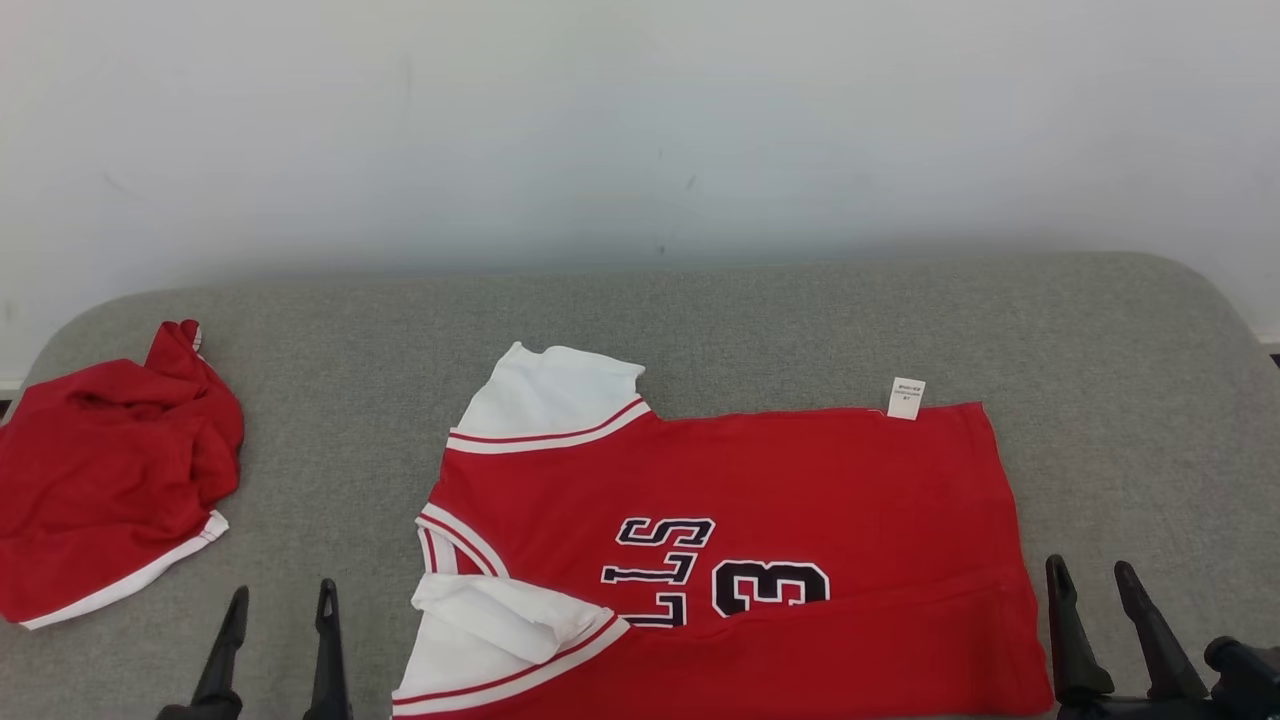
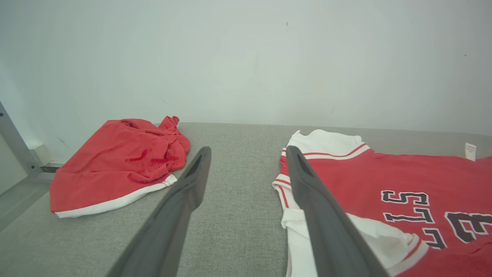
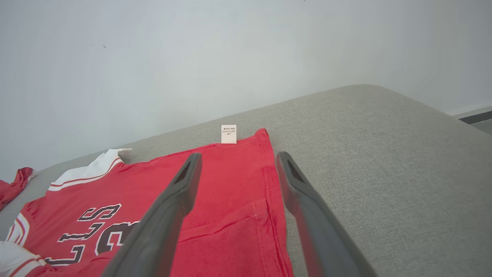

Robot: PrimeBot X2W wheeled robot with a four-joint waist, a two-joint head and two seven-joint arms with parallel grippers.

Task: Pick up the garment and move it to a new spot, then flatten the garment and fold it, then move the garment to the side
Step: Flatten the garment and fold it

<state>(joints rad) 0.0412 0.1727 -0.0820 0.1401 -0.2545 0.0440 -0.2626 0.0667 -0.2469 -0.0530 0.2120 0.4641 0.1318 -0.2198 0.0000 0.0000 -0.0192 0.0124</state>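
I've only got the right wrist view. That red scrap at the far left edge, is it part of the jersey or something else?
Observer: Something else. A second red garment lies bunched up on the robot's left, apart from the jersey.
Operator: Does the jersey lie flat all over?
Observer: No. Its near white sleeve is rumpled and folded over on itself.
Operator: And my other arm?
Observer: The left gripper sits between the two garments, jaws open, holding nothing.

Looks like a lab or test room: a grey fabric-covered table (image 1: 800,320) stands against a bare white wall (image 1: 640,120), a metal post (image 2: 15,143) at its side.
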